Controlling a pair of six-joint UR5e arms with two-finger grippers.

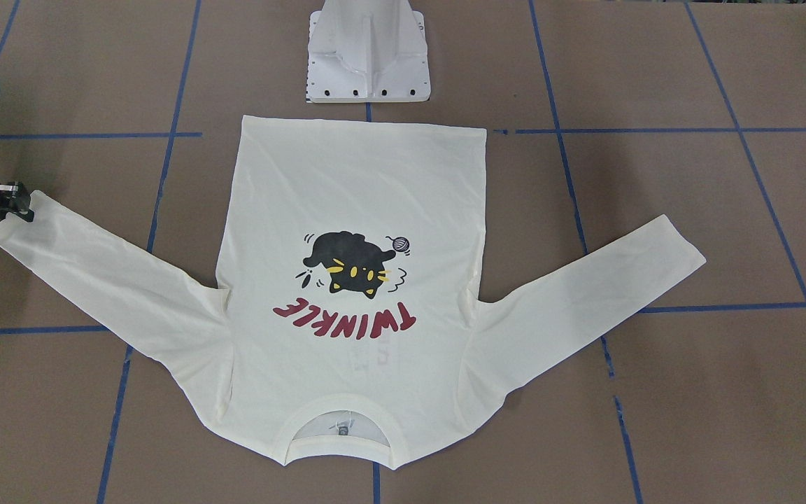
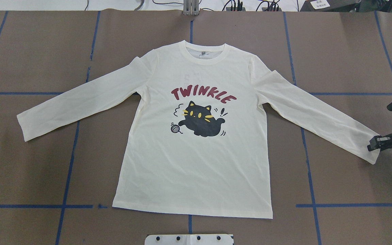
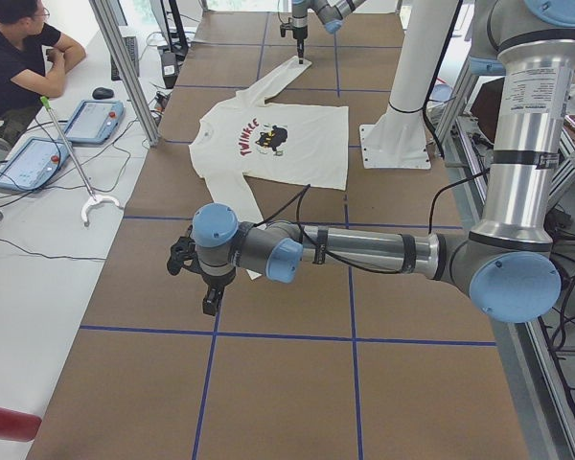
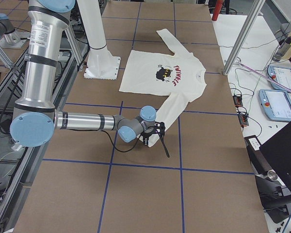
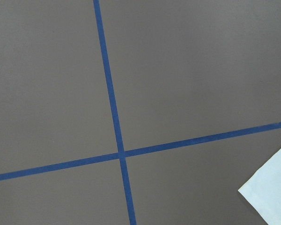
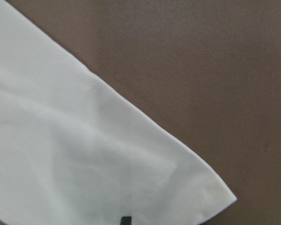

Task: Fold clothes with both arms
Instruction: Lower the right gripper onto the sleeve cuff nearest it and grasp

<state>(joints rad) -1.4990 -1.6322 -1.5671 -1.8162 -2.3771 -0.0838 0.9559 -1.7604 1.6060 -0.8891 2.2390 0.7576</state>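
Cuff point(image 6: 196, 197) of the shirt point(image 2: 196, 163) lay flat at the right gripper point(image 2: 373, 144), one fingertip point(image 6: 125, 220) touching it; whether it gripped could not be told. Shirt lay spread print-up on the table point(image 2: 335, 51), white pedestal base point(image 2: 189, 239) just off its hem. Left gripper point(image 3: 209, 295) hung high above the table, off to the side of the shirt, finger state indiscernible.

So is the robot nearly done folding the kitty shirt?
Nothing is folded yet: the shirt lies flat, print up, both sleeves spread. The right gripper is at one cuff; whether it grips, I can't tell. The left gripper hangs high above the table, off to the side of the shirt. All the folding is left.
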